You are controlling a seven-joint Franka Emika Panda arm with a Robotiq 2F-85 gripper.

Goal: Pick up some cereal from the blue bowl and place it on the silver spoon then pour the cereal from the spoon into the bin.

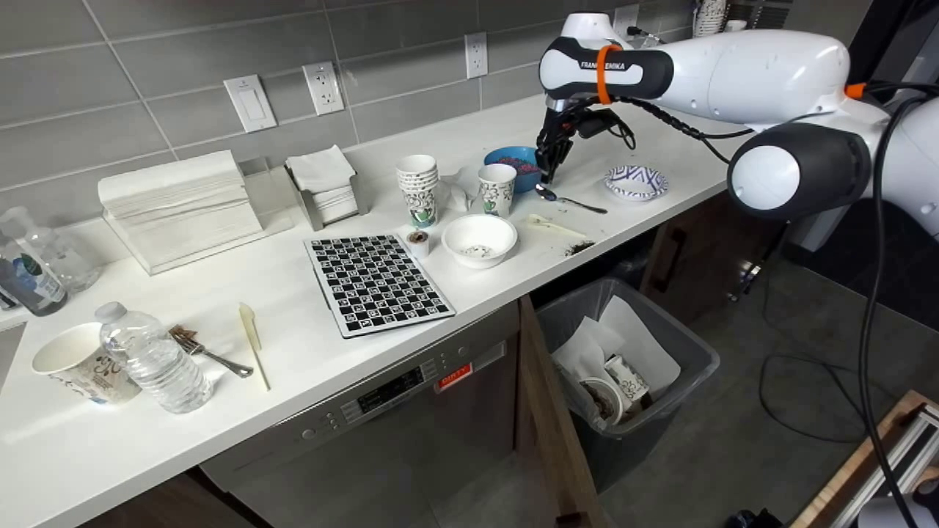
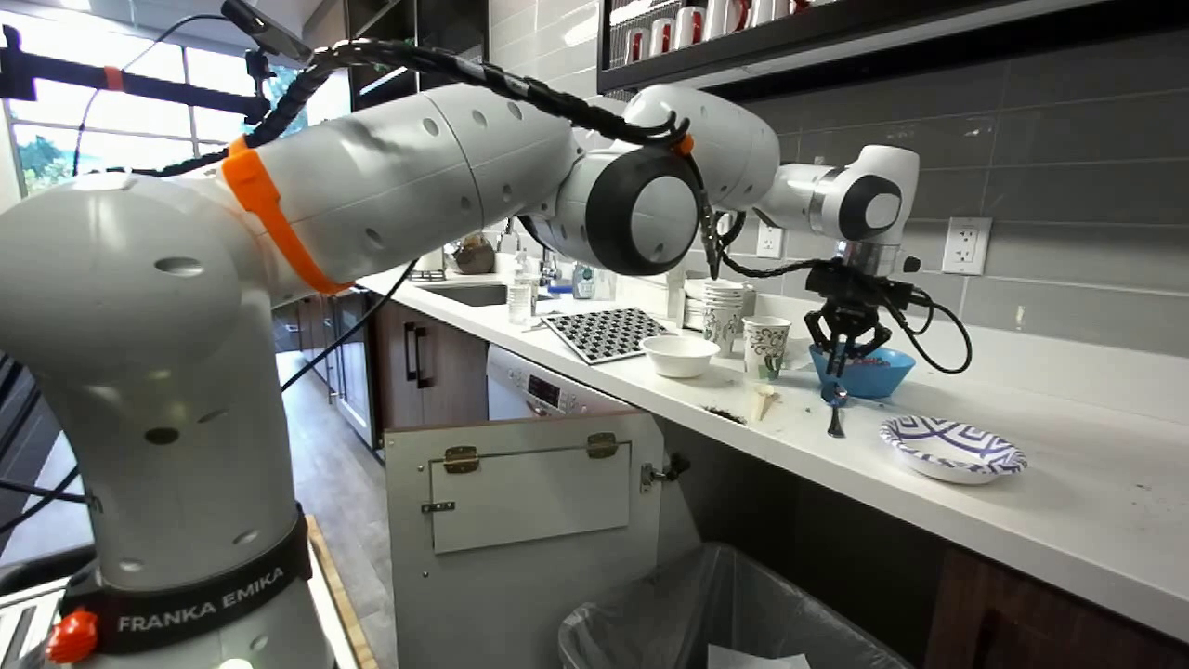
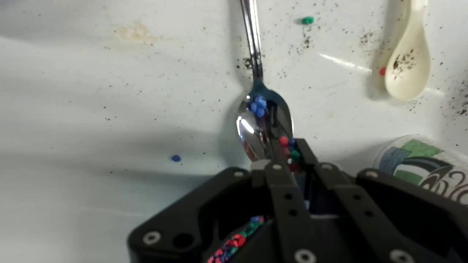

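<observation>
One Robotiq gripper (image 3: 290, 151), jaws almost pressed together, apparently pinching a small clump of red, blue and green cereal (image 3: 293, 153) at the edge of the spoon's bowl; whether it touches the metal cannot be told.

One silver spoon (image 3: 260, 89), lying hollow side up on the white countertop (image 3: 73, 91); a few blue pieces sit in it.

One blue bowl (image 2: 873, 379), upright, near the gripper, holding more cereal.

One bin (image 1: 645, 440), dark grey, lined, below the counter beside a swung-out cabinet door (image 2: 525, 567).

Progress, as judged: picking done; loading of the spoon begun. Outstanding: release of the pinched clump, lifting of the spoon, pouring into the bin.

Wrist view only: the pieces in the spoon, plus strays, namely a green piece (image 3: 308, 20), a blue piece (image 3: 176, 158) and a red piece (image 3: 382, 71), the last beside a cream-coloured spoon (image 3: 411, 69).

Absent from the wrist view: the bin, and a patterned paper bowl (image 1: 637, 182) present in both exterior views.

In an exterior view: the bin's contents, including white paper (image 1: 642, 345) and, seemingly, a patterned paper cup (image 1: 629, 378).
</observation>
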